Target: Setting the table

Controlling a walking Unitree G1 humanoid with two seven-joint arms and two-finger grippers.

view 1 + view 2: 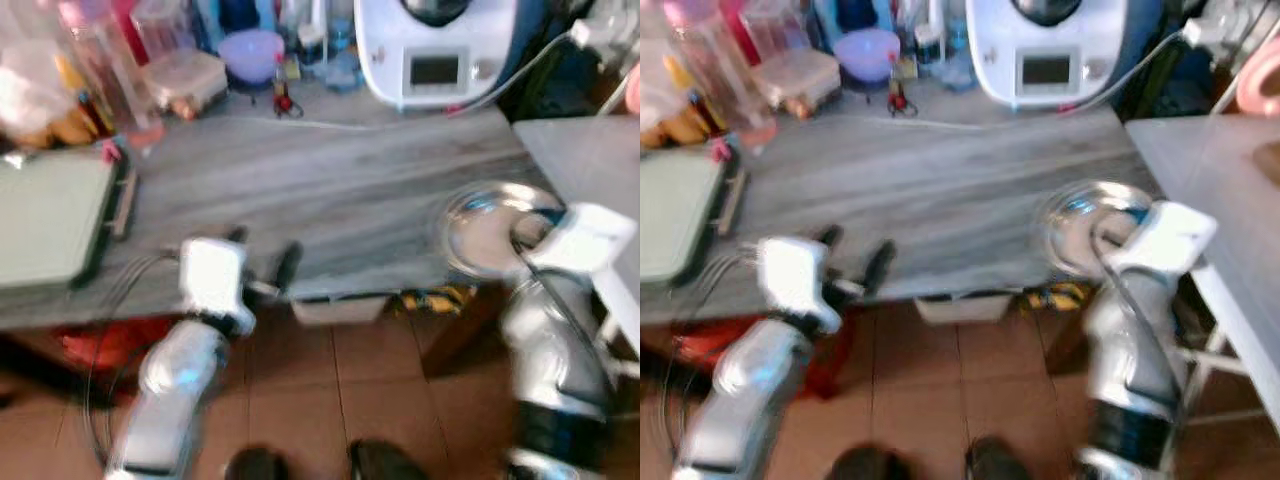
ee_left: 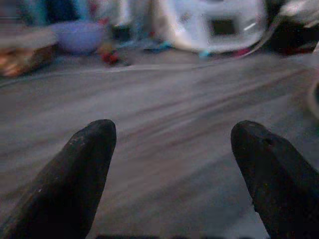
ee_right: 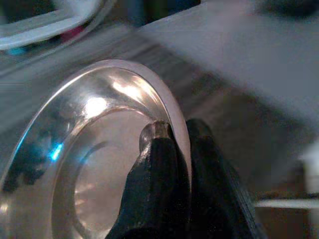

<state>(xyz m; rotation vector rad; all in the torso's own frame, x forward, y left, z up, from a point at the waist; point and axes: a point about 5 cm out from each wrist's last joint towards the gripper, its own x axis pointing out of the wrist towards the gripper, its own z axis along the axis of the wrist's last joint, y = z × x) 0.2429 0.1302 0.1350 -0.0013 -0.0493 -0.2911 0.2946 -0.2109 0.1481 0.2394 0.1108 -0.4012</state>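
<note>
Shiny round steel plate [image 3: 94,149] pinched at its rim by right end effector [image 3: 174,144]; set it flat on grey wood-grain tabletop [image 1: 330,190]. Left end effector [image 2: 172,149] spread, empty.

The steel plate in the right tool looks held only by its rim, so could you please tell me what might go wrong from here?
1. The right tool pinches the steel plate only at its rim, so the smooth metal could slip or swing.
2. The plate is held over the near right end of the grey table, close to the edge, and could drop to the tiled floor.
3. The left tool hovers open above the table, so it gives no support.
</note>
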